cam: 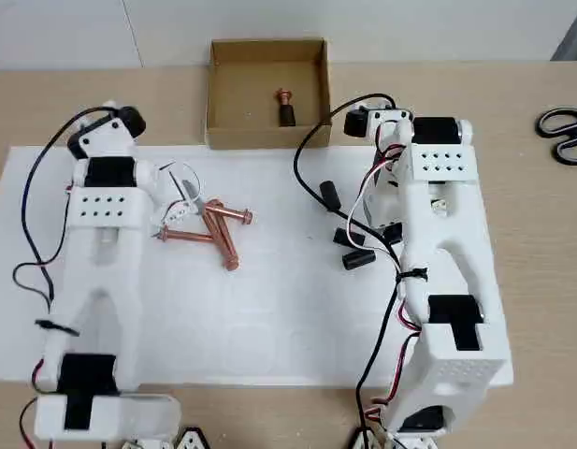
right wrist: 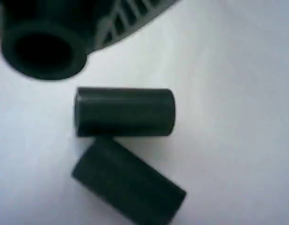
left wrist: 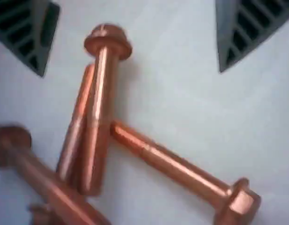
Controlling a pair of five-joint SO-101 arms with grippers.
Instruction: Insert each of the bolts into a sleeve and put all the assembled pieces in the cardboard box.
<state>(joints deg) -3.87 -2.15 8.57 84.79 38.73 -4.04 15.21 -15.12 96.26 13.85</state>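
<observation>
Saw left gripper [left wrist: 130,70] spread wide, holding nothing, over crossed copper bolts [cam: 213,229] on left half of white mat [cam: 269,327]. Found two black sleeves [right wrist: 124,111] lying touching, right of mat's centre. Noted third sleeve [right wrist: 41,47] right at right gripper [right wrist: 102,28]; couldn't tell if gripped. Spotted one assembled piece [cam: 285,106] in cardboard box [cam: 218,94], just past mat's far edge.

On the desk [cam: 540,243], a mat [cam: 269,318] carries the bolts [cam: 218,229] at 9 o'clock and the sleeves [cam: 355,251] at 3 o'clock. The cardboard box [cam: 227,94] sits at 12 o'clock, with one assembled piece [cam: 285,107] inside.
</observation>
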